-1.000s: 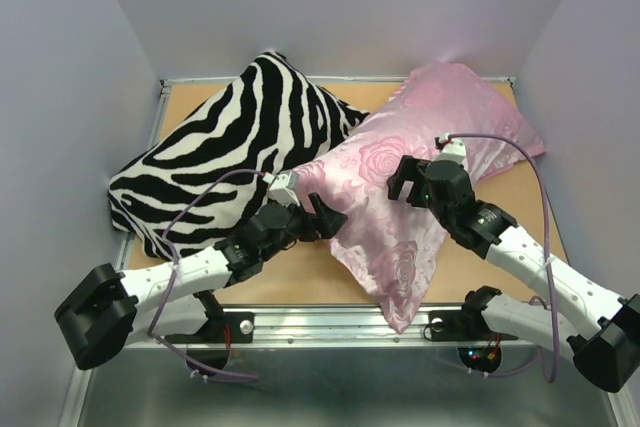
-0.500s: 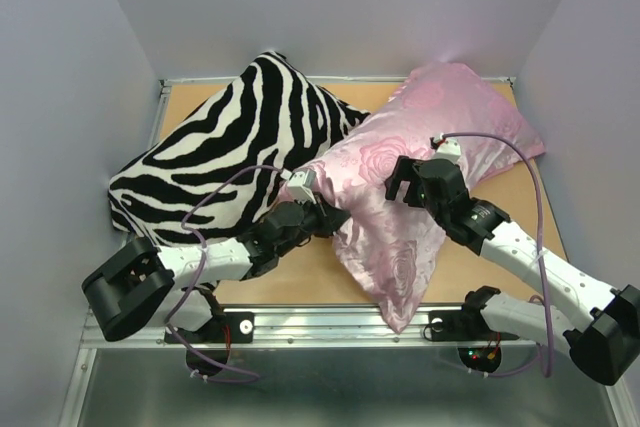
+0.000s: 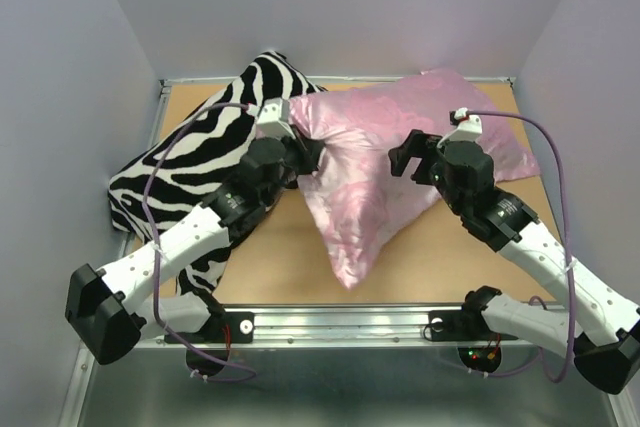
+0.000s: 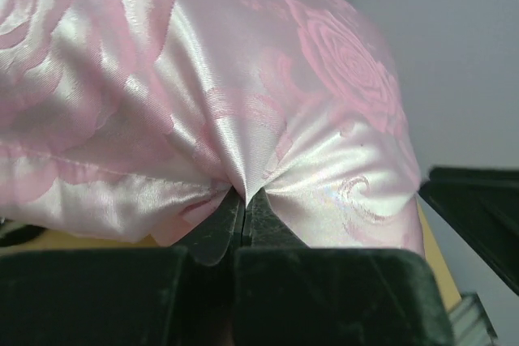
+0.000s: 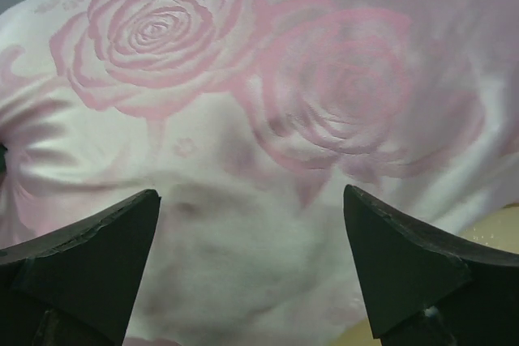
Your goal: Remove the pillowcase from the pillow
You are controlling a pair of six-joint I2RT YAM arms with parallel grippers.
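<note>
The pillowcase (image 3: 385, 142), shiny pink satin with woven roses, lies across the middle and back right of the table. The pillow stays hidden inside it. My left gripper (image 3: 306, 155) is shut on a pinch of the pillowcase at its left end; in the left wrist view the satin (image 4: 203, 79) gathers into a fold between the closed fingertips of that gripper (image 4: 245, 197). My right gripper (image 3: 412, 161) hovers open over the case's middle. In the right wrist view its wide-spread gripper (image 5: 251, 200) frames the rose fabric (image 5: 284, 103) with nothing between the fingers.
A black-and-white zebra-striped pillow (image 3: 195, 172) fills the left side, under my left arm. The wooden tabletop (image 3: 450, 267) shows in front of the pink case. Pale walls close in on the left, back and right; a metal rail (image 3: 340, 322) runs along the near edge.
My left gripper has shut on the pillowcase's left end and pulled it up and toward the back, dragging the near corner away from the front edge. The right gripper rose slightly, still open.
</note>
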